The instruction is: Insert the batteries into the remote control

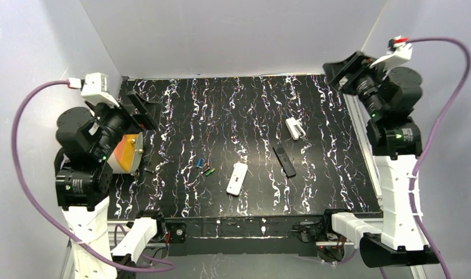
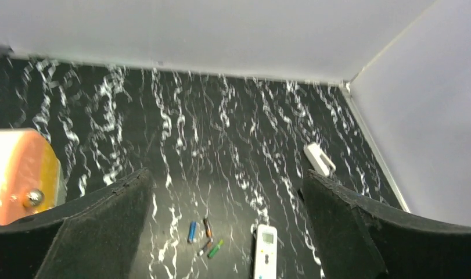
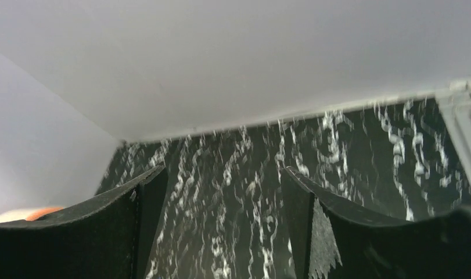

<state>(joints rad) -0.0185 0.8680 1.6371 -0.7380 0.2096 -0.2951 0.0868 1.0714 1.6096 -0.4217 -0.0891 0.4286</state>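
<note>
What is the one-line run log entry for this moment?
left gripper: open, empty | right gripper: open, empty | batteries: loose beside white remote | loading: not begun

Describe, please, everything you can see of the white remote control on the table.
The white remote is a slim, oblong bar that looks like plastic, with a small grey display window near its far end. It lies flat, face up, on the black marbled table, its far end leaning slightly right. The batteries lie to its left, the black remote to its right. Nothing touches it.
</note>
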